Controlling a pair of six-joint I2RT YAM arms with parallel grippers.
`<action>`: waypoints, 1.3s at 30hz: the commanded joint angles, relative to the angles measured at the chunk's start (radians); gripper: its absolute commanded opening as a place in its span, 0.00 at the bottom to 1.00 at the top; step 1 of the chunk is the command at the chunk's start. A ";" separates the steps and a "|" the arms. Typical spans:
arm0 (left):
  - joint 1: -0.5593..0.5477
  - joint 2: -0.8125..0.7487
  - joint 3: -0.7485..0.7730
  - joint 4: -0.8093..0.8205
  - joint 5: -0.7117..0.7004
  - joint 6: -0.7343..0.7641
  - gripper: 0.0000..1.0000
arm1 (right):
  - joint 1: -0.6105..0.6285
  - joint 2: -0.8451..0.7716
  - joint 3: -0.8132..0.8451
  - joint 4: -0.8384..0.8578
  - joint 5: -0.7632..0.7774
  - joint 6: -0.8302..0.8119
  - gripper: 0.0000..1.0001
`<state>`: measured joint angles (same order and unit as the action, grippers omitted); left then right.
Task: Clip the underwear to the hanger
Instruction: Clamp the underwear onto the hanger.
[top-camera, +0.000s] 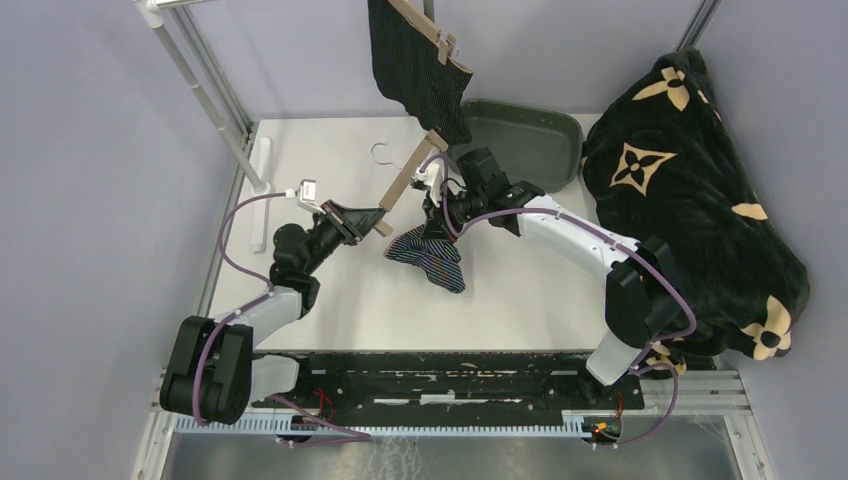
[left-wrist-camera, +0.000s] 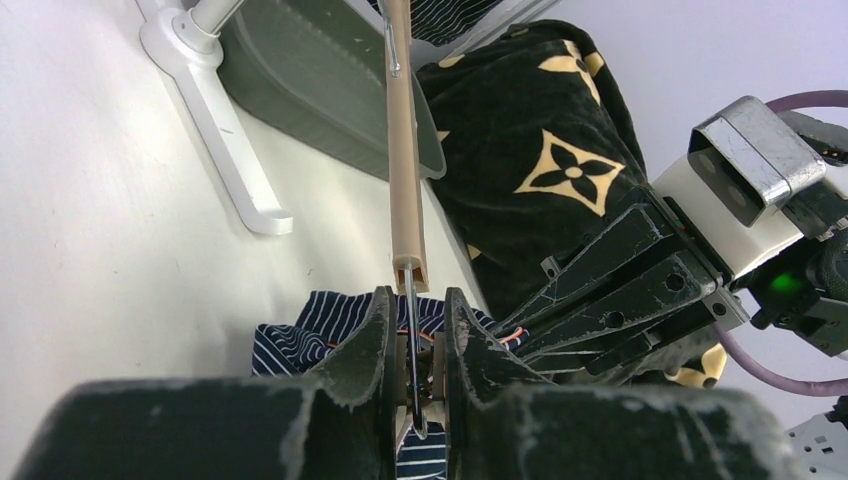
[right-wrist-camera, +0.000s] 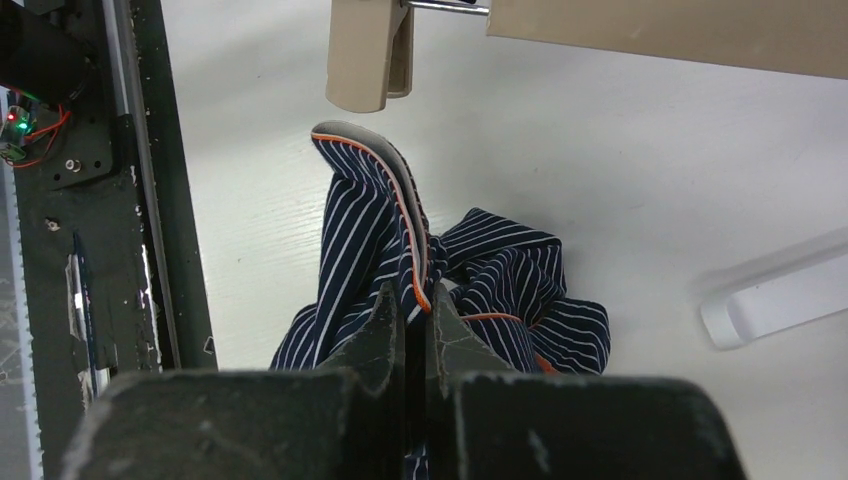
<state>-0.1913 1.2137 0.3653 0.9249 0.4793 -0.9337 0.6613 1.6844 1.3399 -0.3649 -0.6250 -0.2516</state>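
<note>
In the top view, the hanger (top-camera: 410, 180) is being held above the bench (top-camera: 520, 300) by the left jaws at its near end, its long axis running away and to the right. The navy underwear (top-camera: 432, 262) is being gripped by the right jaws just right of that end, so the right arm (top-camera: 570, 225) is nearer the cloth. The black underwear (top-camera: 415, 60) is hanging overhead, already clipped to another hanger. In the left wrist view, the left jaws are being pressed nearly together, pinching the hanger's end fitting and its wire, with the bar pointing straight away and the navy cloth lying below, slightly left. In the right wrist view, the right jaws are pressed together on the waistband (right-wrist-camera: 395, 180), which is being stood up from them toward a clip (right-wrist-camera: 368, 55). Its top edge is just beneath the clip's tip, apart from it, and the clip looks open. The coming move is judged to turn on that gap: the band is needing to be raised into an opened clip.
</note>
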 joint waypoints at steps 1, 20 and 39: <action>0.003 0.010 -0.001 0.123 0.032 0.060 0.03 | 0.006 0.005 0.058 0.017 -0.040 -0.014 0.01; 0.003 0.070 -0.015 0.245 0.074 0.058 0.03 | 0.007 0.031 0.117 -0.003 -0.074 -0.021 0.01; 0.002 0.038 -0.078 0.381 -0.012 0.133 0.03 | 0.007 0.054 0.162 -0.039 -0.096 -0.033 0.01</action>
<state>-0.1913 1.2819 0.2993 1.1641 0.5102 -0.8791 0.6640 1.7370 1.4414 -0.4171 -0.6819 -0.2676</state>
